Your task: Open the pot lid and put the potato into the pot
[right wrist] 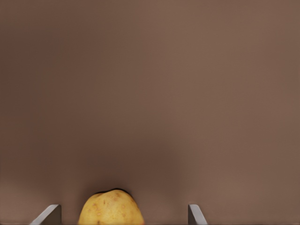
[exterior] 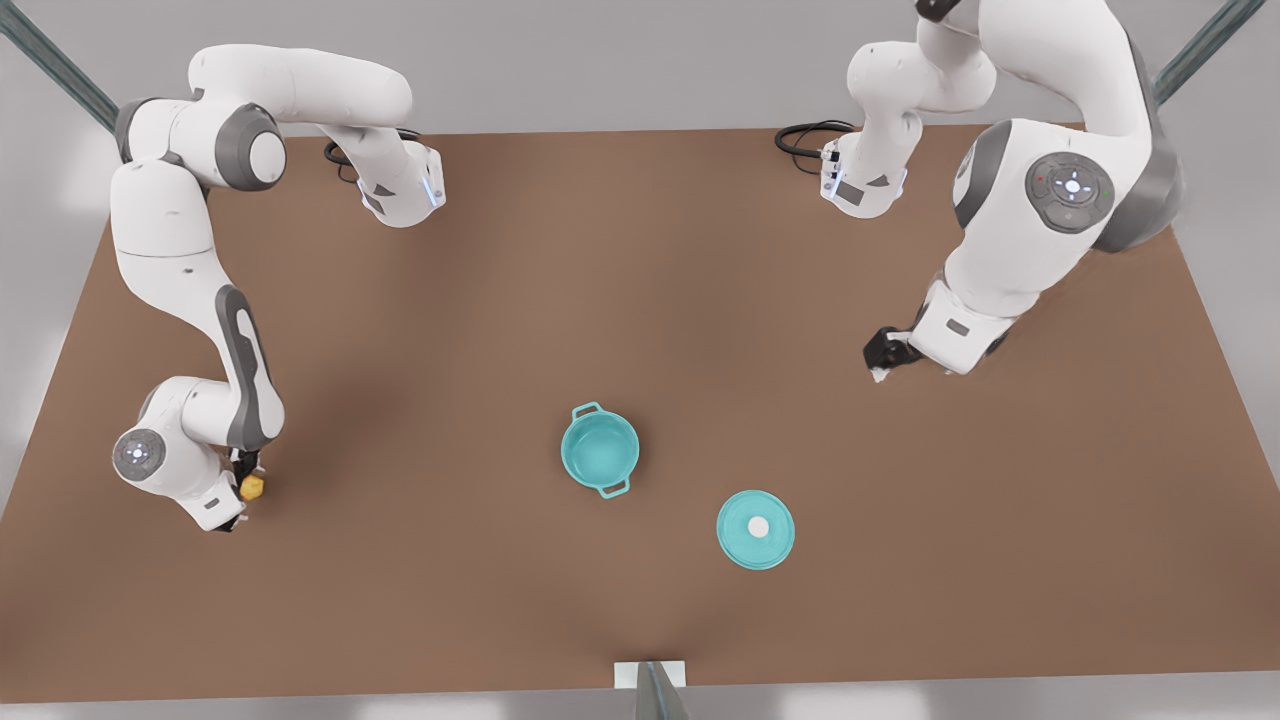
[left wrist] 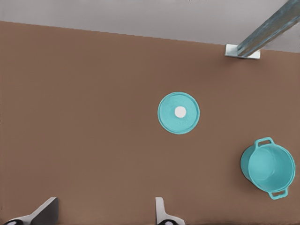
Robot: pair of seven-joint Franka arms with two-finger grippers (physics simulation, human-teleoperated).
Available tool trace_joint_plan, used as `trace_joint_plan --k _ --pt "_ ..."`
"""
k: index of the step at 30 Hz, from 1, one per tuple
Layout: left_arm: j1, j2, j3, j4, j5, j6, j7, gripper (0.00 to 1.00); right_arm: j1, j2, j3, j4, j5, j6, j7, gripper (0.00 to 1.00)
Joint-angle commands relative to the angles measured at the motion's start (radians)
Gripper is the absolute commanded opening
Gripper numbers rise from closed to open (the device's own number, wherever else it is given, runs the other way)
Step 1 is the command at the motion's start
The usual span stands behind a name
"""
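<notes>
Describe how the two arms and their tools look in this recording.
Both arms are glossy white with grey joint bands and round grey caps bearing small lights. Black cables loop at each base on the brown table. The left tool is black with pale fingertips; the right tool is also dark.

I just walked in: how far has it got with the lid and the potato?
The pot lid already lies on the table, apart from the open pot. The right gripper, jaws open, is at the potato but has not closed on it. The left gripper waits, open. Grasping and dropping the potato in remain.
</notes>
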State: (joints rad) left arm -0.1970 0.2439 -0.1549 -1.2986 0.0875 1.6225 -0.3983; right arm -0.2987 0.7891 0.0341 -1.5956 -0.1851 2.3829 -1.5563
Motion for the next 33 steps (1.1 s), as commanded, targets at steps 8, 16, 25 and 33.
trace_joint_plan --k 8,16,25,33 --pt "0.019 0.014 0.009 0.007 0.035 -0.102 0.322 1.00 -0.005 -0.001 0.001 -0.003 0.000 0.018 -0.042 0.92" --pt "0.018 0.032 0.008 0.022 0.083 -0.110 0.294 1.00 -0.007 0.009 0.001 -0.007 0.001 0.019 -0.054 0.81" --pt "0.014 0.038 0.008 0.025 0.087 -0.110 0.292 1.00 -0.007 0.007 0.001 -0.009 0.001 0.006 -0.054 0.56" --pt "0.014 0.038 0.008 0.025 0.089 -0.110 0.294 1.00 -0.003 0.002 0.006 -0.009 0.004 -0.011 -0.054 0.47"
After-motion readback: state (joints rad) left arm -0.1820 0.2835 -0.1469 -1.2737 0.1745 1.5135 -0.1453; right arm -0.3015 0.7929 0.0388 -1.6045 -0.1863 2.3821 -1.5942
